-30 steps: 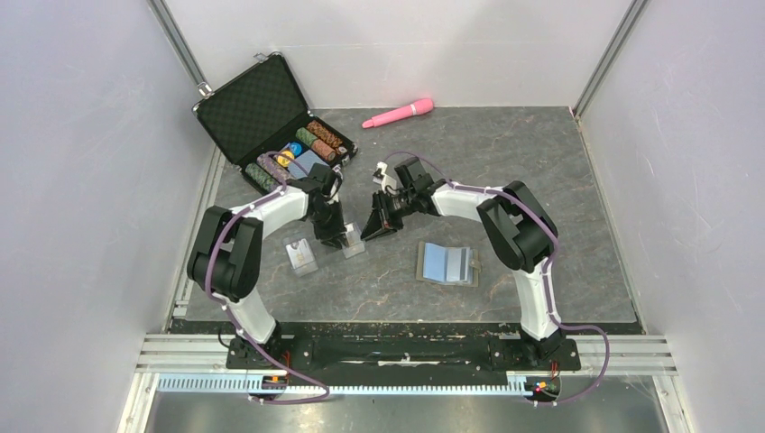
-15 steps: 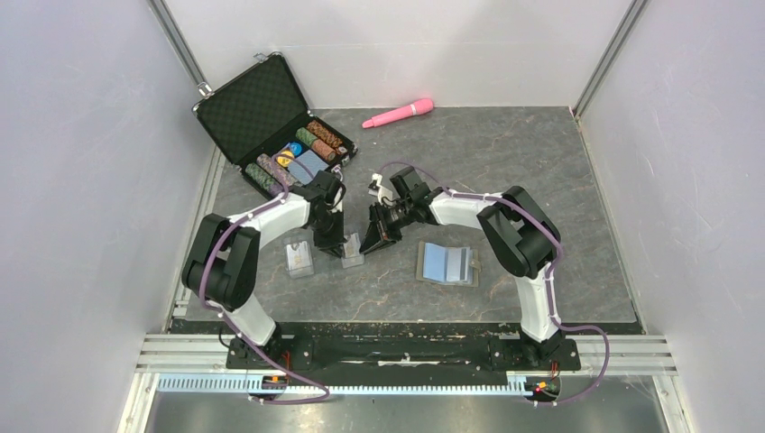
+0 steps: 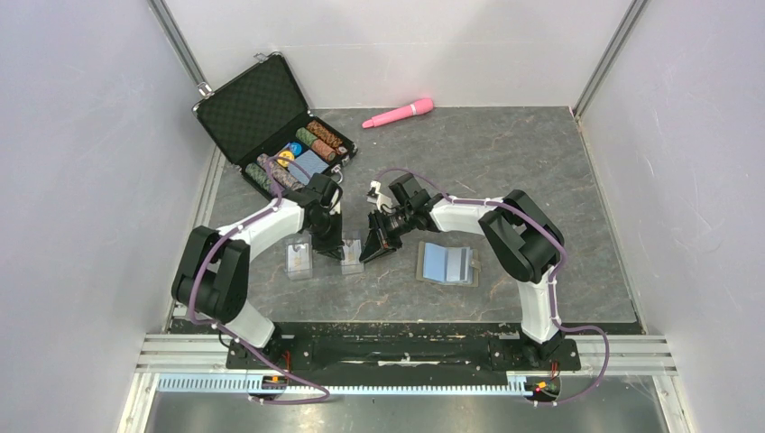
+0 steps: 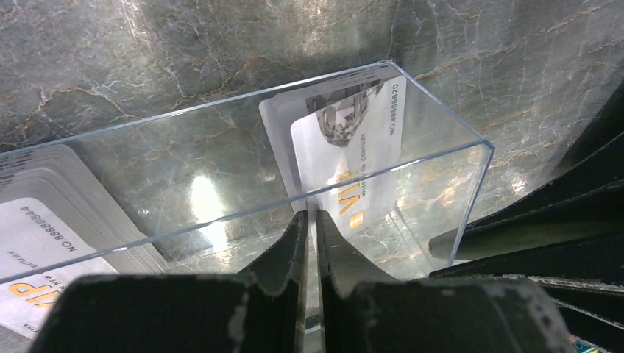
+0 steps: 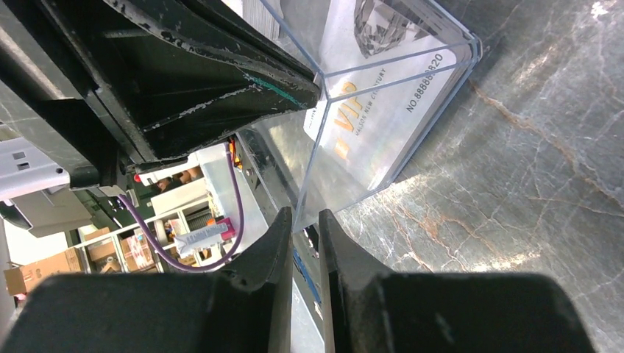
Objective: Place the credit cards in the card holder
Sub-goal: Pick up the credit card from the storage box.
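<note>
A clear plastic card box stands on the dark stone table between both grippers. Inside it stand credit cards, white with gold VIP print, also seen through the box wall. My left gripper is shut at the box's near wall, in front of the cards. My right gripper is shut on the box's clear wall. A second stack of credit cards lies in the left end of the box. The card holder lies open to the right, light-blue lining up.
A black hard case with poker chips and a blue deck stands open at the back left. A pink wand-like object lies by the back wall. White walls close in on three sides.
Both grippers have moved nearer the front edge. The left jaws have closed; the right jaws have stayed the same.
</note>
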`<state>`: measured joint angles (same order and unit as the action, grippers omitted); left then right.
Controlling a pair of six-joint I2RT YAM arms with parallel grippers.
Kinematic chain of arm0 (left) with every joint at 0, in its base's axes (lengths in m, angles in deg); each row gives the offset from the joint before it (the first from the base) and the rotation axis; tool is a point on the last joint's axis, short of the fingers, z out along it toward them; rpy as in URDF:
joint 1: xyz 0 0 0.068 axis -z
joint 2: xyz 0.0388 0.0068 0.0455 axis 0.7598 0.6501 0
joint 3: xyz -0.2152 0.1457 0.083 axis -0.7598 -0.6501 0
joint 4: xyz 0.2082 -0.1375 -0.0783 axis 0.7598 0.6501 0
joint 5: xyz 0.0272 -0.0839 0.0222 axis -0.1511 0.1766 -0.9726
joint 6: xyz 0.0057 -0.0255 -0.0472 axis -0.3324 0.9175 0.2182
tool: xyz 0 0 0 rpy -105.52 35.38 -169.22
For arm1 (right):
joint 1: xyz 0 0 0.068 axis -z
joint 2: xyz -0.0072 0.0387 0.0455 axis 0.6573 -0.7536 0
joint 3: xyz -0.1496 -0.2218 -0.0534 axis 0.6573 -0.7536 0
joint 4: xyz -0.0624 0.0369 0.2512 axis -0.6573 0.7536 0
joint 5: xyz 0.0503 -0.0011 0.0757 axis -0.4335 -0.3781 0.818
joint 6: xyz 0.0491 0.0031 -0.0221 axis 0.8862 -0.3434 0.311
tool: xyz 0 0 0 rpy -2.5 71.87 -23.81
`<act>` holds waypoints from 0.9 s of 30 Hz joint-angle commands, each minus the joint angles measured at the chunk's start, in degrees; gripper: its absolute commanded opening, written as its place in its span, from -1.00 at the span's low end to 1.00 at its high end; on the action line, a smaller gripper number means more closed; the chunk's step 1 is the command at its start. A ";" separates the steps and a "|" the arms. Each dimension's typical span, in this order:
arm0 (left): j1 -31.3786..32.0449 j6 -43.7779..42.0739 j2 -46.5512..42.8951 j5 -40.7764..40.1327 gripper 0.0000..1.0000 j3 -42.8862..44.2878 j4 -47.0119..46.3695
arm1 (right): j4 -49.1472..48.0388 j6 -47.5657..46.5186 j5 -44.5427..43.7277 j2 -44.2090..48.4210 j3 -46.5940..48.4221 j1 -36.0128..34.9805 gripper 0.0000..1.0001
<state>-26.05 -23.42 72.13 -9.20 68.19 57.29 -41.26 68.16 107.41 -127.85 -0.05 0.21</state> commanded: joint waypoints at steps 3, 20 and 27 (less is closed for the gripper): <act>0.91 0.92 -2.58 4.14 -0.70 1.84 -3.30 | 0.32 -1.84 1.40 1.70 -2.08 -1.92 -0.74; 1.36 4.86 -3.44 8.35 -0.58 -3.08 -9.09 | 0.24 -2.41 0.41 2.71 -3.42 -1.92 -0.74; 2.18 3.43 -2.23 5.86 -0.63 -2.79 -7.19 | 0.23 -2.50 0.45 2.45 -3.29 -1.90 -0.73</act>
<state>-24.43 -20.60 69.51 -1.53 64.97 50.01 -41.98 67.90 107.89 -126.45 -2.37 -0.45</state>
